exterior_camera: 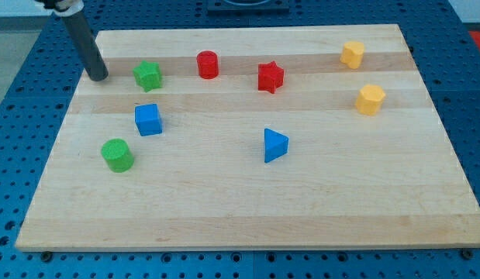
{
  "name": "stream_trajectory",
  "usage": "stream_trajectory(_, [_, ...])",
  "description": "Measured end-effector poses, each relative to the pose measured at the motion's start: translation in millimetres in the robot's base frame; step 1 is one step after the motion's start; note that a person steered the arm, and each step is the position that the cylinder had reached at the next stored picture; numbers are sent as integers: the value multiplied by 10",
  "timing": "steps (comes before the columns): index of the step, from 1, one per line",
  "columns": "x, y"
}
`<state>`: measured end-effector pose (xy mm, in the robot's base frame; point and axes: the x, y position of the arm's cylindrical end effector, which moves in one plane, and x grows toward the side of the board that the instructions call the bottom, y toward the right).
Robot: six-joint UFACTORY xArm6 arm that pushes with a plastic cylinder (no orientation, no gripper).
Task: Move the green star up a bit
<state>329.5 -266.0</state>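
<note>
No pincer on this arm of mine, so spread or pressed together does not apply: I end in a dark rod, and my tip (98, 77) rests on the counter (247, 209) near its top-left corner. It sits just to the view's left of the green star (147, 75), close but apart.

To the right of the star along the top come the red cylinder (208, 64) and the red star (270, 77), then two yellow blocks, one (351, 53) near the top-right corner and the other (371, 99) below it and further right; their exact shape I cannot tell. Just below the green star stands the blue cube (148, 119), and below-left of that the green cylinder (117, 155). A blue triangle (275, 145) lies near the middle.

The counter is a pale wooden board with lengthwise grain bands, lying on a blue perforated bench (22, 93).
</note>
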Motion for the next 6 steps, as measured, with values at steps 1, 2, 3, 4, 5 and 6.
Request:
stream_trajectory(1, [216, 18])
stream_trajectory(2, [262, 315])
stream_trajectory(3, [248, 827])
stream_trajectory(4, [182, 1196])
stream_trajectory(5, [214, 1001])
stream_trajectory(6, [165, 847])
